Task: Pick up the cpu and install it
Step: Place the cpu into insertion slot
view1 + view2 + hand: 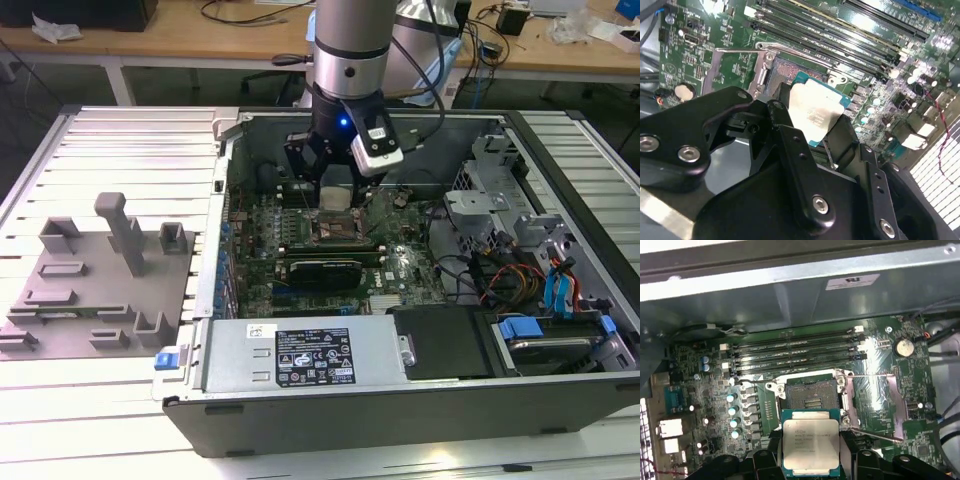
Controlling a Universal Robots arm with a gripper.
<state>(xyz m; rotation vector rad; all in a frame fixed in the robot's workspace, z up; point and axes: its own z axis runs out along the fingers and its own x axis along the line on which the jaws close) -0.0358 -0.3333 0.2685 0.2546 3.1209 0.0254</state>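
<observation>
My gripper hangs inside the open computer case, just above the motherboard's socket. It is shut on the cpu, a small square chip with a pale silvery top and a green edge, also seen as the cpu between the black fingers. The open socket with its metal frame lies right beside the chip on the green board; the socket sits below the gripper in the exterior view. The chip hovers close over the board, partly overlapping the socket's edge.
The computer case lies open on a slatted metal table. A grey fixture plate with upright posts stands at the exterior view's left. Memory slots run beside the socket. Cables and drive bays fill the exterior view's right.
</observation>
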